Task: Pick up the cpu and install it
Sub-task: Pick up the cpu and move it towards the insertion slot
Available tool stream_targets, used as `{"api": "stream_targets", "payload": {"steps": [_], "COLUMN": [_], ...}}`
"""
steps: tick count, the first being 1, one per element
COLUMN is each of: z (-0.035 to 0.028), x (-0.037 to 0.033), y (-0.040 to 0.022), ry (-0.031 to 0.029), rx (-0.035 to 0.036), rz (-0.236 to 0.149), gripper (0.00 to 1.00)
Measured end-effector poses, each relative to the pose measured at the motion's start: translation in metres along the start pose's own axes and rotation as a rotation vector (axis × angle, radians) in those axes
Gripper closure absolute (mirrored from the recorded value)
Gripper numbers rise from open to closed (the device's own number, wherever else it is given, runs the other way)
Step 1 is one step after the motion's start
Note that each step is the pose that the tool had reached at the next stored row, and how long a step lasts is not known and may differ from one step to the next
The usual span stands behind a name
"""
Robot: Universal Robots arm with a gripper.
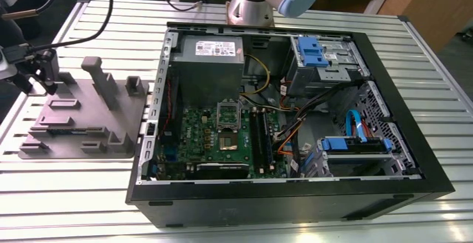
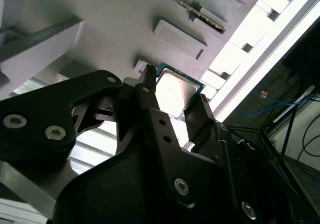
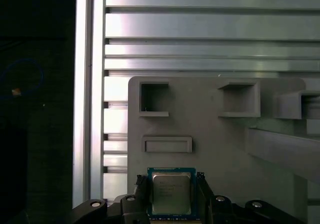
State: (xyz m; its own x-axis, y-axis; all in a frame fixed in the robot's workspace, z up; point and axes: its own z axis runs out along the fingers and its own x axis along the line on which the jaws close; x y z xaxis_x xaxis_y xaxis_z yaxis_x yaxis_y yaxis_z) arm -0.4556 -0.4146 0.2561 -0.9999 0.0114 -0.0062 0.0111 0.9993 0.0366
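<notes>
**Gripper state.** The gripper is closed down to a narrow gap the width of the cpu. One of the fingers stands against each of two opposite edges of the chip. The grip appears made, although clamping force cannot be confirmed.

**Position of the part.** The cpu lies directly between the fingertips, metal lid facing the wrist and its edges square to the jaws. It sits at or just above the grey part tray; whether it has lifted clear cannot be told.

**Governing relation.** In the exterior view the gripper hangs over the far end of the tray, on that view's left. The open processor socket lies well apart toward that view's right, on the motherboard inside the computer case.
</notes>
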Motion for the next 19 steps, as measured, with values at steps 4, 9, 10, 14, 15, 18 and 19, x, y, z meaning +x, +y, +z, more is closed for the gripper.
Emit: {"api": "stream_targets", "payload": {"steps": [4, 9, 10, 14, 15, 18, 19], "z": [-0.0009, -0.0026, -0.0031, -0.0052, -0.0058, -0.0076, -0.0083], "x": [0.0, 0.0, 0.0, 0.0, 0.0, 0.0, 0.0], "y": [0.0001, 0.0001, 0.0001, 0.0002, 0.0002, 0.0003, 0.0003], "ry": [0.0, 0.0003, 0.0002, 0.0, 0.0, 0.0001, 0.0001], "rx": [0.0, 0.0002, 0.0002, 0.0, 0.0001, 0.0001, 0.0001], "rz": [0.0, 0.0, 0.0, 0.0, 0.0, 0.0, 0.0], "gripper": [0.53, 0.53, 0.53, 0.53, 0.53, 0.53, 0.53]}}
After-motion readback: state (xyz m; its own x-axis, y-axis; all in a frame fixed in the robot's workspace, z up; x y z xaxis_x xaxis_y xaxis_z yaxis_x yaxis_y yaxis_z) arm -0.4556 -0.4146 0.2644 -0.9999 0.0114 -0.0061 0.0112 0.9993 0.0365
